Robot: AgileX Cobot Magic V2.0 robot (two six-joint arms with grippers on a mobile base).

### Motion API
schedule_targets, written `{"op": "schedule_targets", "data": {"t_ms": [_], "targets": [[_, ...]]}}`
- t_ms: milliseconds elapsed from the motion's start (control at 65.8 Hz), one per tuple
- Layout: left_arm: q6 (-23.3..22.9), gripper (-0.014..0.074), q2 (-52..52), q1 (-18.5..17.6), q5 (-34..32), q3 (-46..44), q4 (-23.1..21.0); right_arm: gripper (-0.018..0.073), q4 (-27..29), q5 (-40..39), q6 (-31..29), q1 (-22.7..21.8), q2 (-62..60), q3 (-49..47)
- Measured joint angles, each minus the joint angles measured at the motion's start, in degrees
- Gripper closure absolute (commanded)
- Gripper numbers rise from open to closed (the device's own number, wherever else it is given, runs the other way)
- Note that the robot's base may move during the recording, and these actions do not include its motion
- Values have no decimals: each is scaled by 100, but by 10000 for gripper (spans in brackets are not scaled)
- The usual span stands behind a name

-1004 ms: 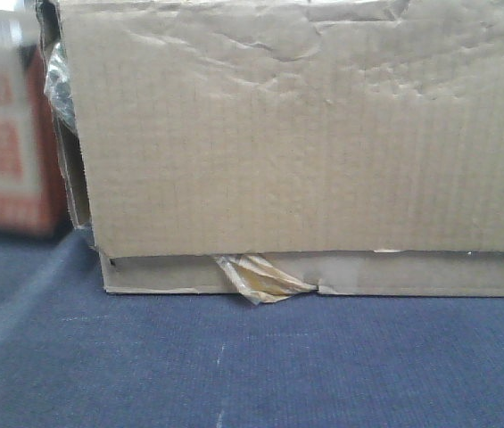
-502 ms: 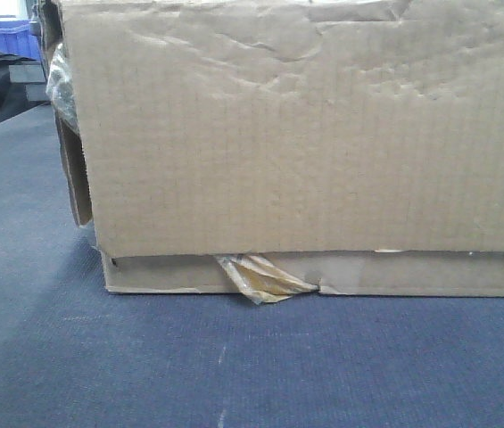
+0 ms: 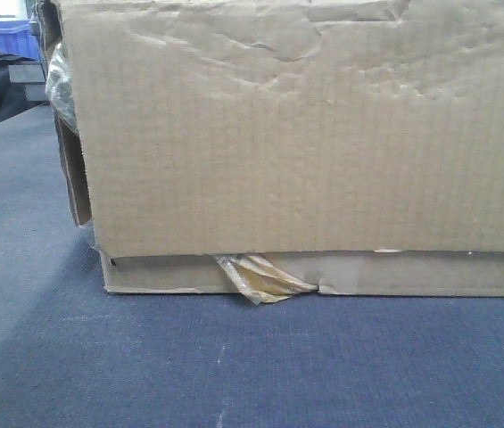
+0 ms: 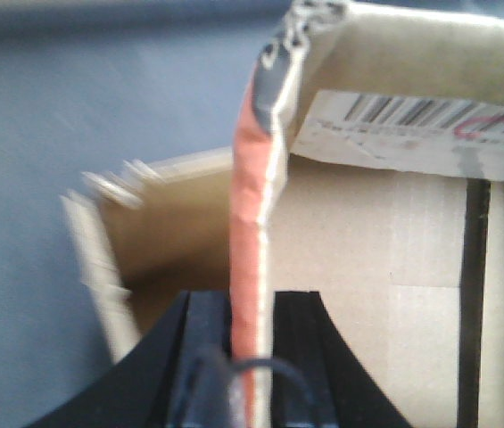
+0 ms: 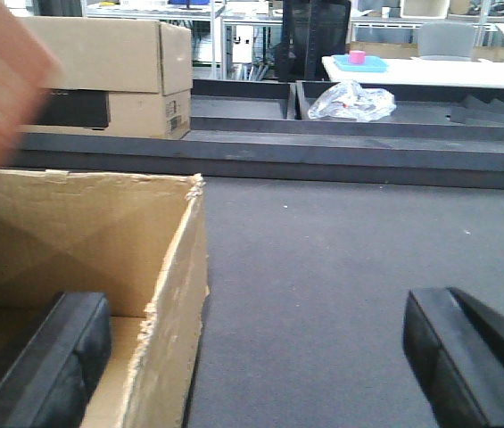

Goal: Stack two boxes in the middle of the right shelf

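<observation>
A large brown cardboard box (image 3: pixel 296 143) fills the front view, resting on blue-grey carpet (image 3: pixel 234 366), with torn tan tape (image 3: pixel 260 278) at its bottom seam. In the left wrist view my left gripper (image 4: pixel 252 299) is shut on the upright edge of a cardboard wall (image 4: pixel 253 196) of a box (image 4: pixel 367 241) that carries a barcode label (image 4: pixel 412 125). My right gripper (image 5: pixel 252 312) is wide open astride an open box's torn wall (image 5: pixel 176 294): one finger (image 5: pixel 55 357) is inside the box, the other (image 5: pixel 466 357) hangs over the carpet. The right shelf middle is out of view.
Two more cartons (image 5: pixel 118 76) stand stacked at the back left behind a dark ledge (image 5: pixel 278 152). A clear plastic bag (image 5: pixel 351 100) lies beyond the ledge, and a blue tray (image 5: pixel 359 62) sits on a white table. A blue bin (image 3: pixel 2 36) shows at the front view's top left.
A blurred red-and-white shape at the left of the front view two seconds ago is gone, uncovering the blue bin. The box has not moved.
</observation>
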Motion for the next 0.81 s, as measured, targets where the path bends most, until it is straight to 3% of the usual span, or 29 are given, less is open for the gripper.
{"op": "schedule_targets", "data": {"t_ms": [228, 593, 654, 806], "targets": [[-298, 708, 728, -122, 0, 0, 47, -10, 0, 0, 0, 23, 0, 0], [-332, 701, 1141, -122, 104, 0, 90, -10, 0, 0, 0, 23, 0, 0], [-332, 659, 1141, -122, 104, 0, 90, -10, 0, 0, 0, 23, 0, 0], [-343, 367, 1141, -122, 104, 0, 90, -10, 0, 0, 0, 23, 0, 0]]}}
